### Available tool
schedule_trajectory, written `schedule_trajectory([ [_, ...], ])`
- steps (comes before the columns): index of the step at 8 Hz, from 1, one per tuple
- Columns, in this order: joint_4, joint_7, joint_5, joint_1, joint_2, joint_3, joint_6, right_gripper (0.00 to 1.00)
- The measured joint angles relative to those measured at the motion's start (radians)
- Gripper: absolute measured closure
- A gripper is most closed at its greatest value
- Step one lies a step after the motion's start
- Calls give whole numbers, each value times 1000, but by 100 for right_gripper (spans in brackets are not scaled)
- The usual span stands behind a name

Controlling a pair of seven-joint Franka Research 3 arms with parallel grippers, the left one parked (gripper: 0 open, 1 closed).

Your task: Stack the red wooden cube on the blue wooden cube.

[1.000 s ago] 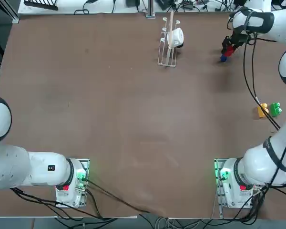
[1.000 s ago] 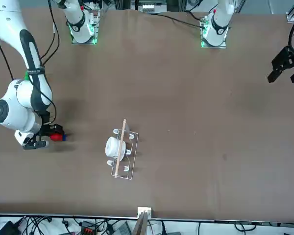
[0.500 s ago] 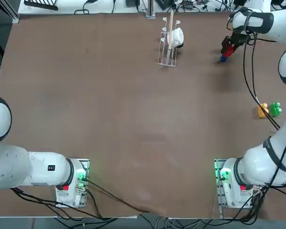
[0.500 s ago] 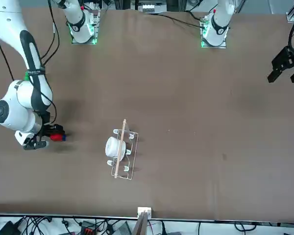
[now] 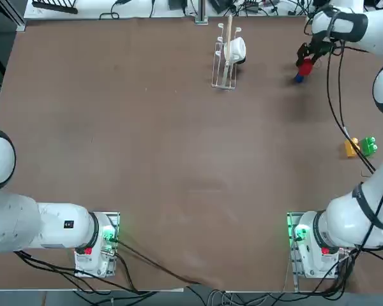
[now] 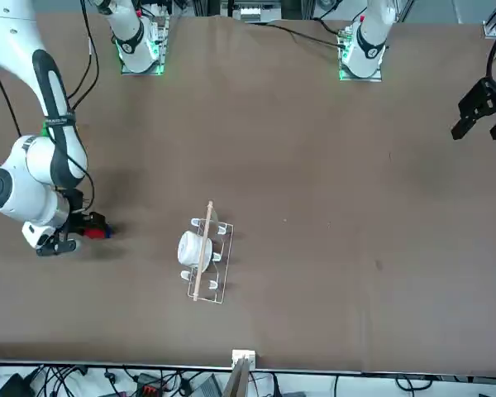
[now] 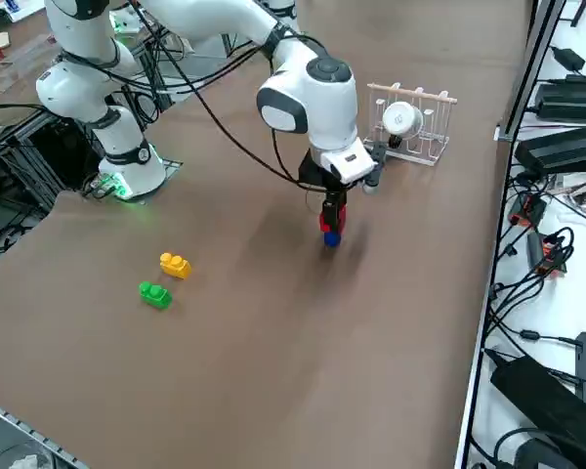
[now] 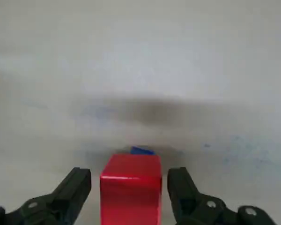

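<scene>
Top view: brown table (image 5: 147,159), work at the far right. Right arm (image 5: 364,204) reaches over there; compared with half a second ago it has shifted slightly right and more of the red top shows. Wire rack (image 7: 410,91) with white cup (image 7: 400,118) sits far, right of centre, well apart from the work. Right gripper (image 8: 129,171) is wide, a gap at each side of the red, nothing held. Orange studded block (image 7: 175,265) and green studded block (image 7: 154,295) are on the right, nearer the base, just beside each other; not part of this. Red wooden cube (image 8: 131,197) is between the fingers, sitting on the smaller blue wooden cube (image 7: 332,238); a blue corner peeks past it, turned relative to red. Reads as released and backing off, so stack looks done bar the retreat. Go straight up, slow; a sideways finger brush could tip red off its smaller base.
</scene>
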Motion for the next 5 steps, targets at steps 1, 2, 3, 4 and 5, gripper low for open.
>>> schedule_trajectory([
  [1, 7, 0, 0, 0, -16, 0, -11, 0],
  [2, 13, 0, 0, 0, -43, 0, -35, 0],
  [3, 18, 0, 0, 0, -80, 0, -62, 0],
  [4, 23, 0, 0, 1, -129, 1, -101, 0],
  [5, 26, 0, 0, 1, -186, 2, -149, 0],
])
